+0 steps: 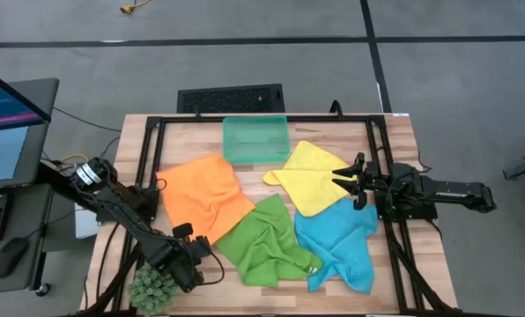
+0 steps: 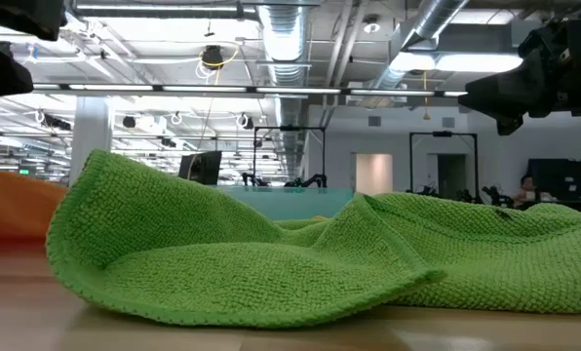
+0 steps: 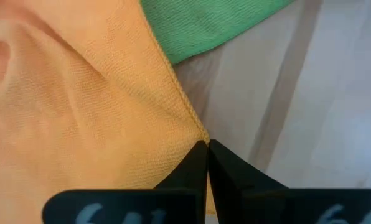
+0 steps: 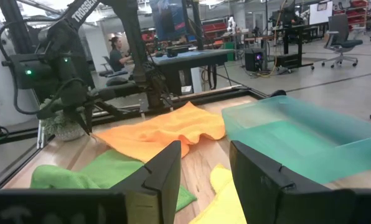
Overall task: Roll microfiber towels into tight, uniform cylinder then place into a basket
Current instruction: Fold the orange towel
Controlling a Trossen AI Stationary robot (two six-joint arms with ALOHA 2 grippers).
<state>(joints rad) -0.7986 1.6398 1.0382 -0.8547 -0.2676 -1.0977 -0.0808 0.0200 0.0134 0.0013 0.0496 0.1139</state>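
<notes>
Left gripper (jaws together) on orange towel

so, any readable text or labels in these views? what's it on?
"TROSS", cut off by the picture's edge: white letters on the left arm, seen in the right wrist view.
Pale marks on the left tool body: too blurred to read.
Monitor screen beside the table: too small to read.

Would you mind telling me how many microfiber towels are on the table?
4: orange towel left, green towel front-centre, yellow towel right of the basket, blue towel front-right. None looks hidden.
</notes>
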